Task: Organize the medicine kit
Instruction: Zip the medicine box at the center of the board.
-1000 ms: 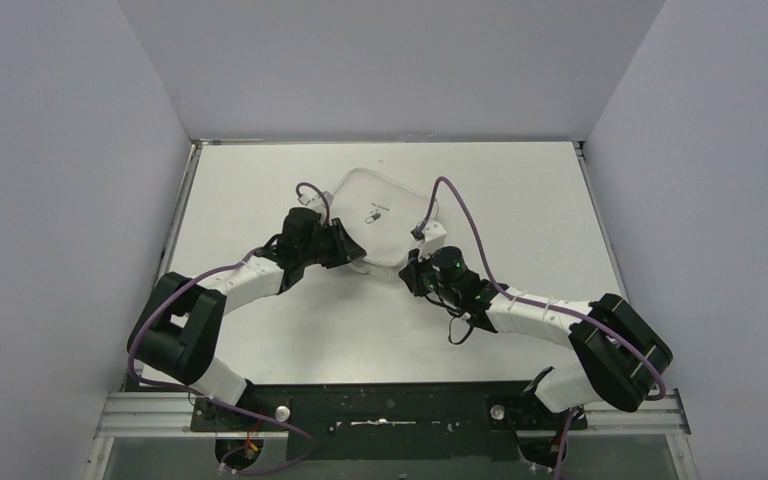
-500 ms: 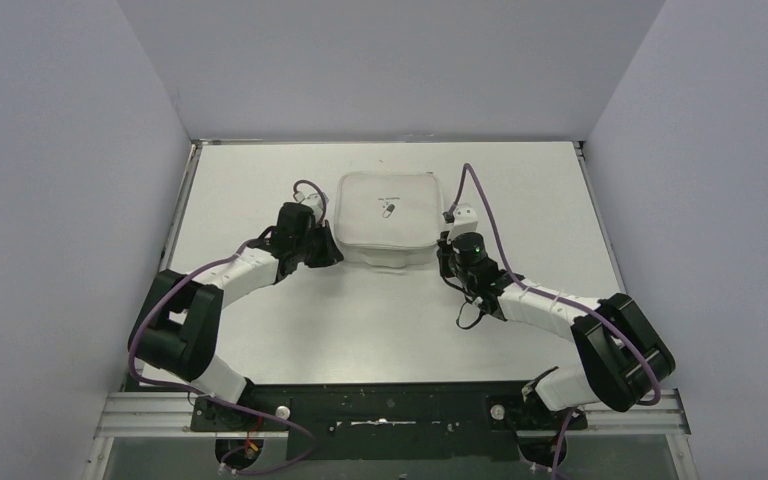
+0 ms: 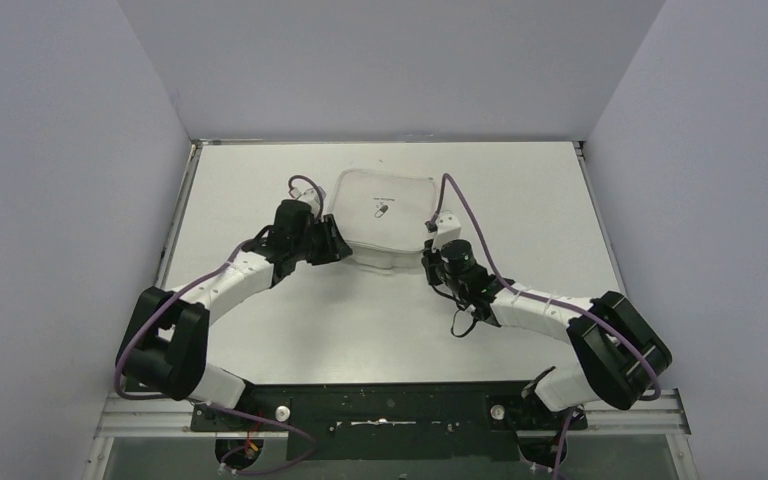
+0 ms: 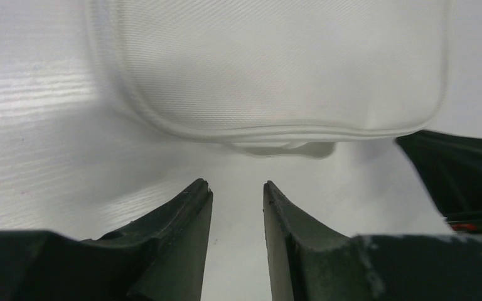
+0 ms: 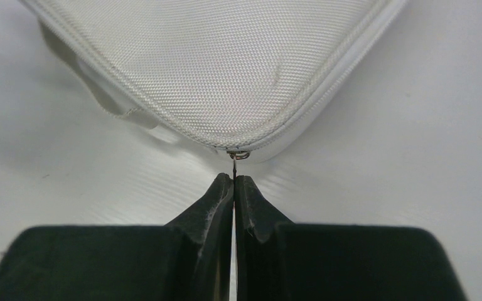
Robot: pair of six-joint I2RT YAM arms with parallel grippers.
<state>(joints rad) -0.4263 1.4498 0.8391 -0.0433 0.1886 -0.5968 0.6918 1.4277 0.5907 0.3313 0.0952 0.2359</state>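
The medicine kit (image 3: 385,215) is a pale grey-white square case with rounded corners and a small dark pill logo on its lid, lying flat at the table's far middle. In the wrist views its shell is woven fabric with a zip round the edge (image 4: 276,69) (image 5: 226,63). My left gripper (image 3: 338,243) (image 4: 236,186) is at the kit's near-left corner, its jaws a little apart and empty, short of the kit. My right gripper (image 3: 428,258) (image 5: 233,179) is at the near-right corner, shut on the thin metal zipper pull (image 5: 235,163).
A small tab (image 4: 285,148) sticks out from under the kit's near edge. The dark body of the other arm (image 4: 458,175) shows at the right of the left wrist view. Grey walls (image 3: 60,150) close in the white table (image 3: 260,340) on three sides.
The kit has turned from skewed to nearly square. My right gripper moved right, then back left to the near-right corner. My left gripper stayed at the near-left corner.
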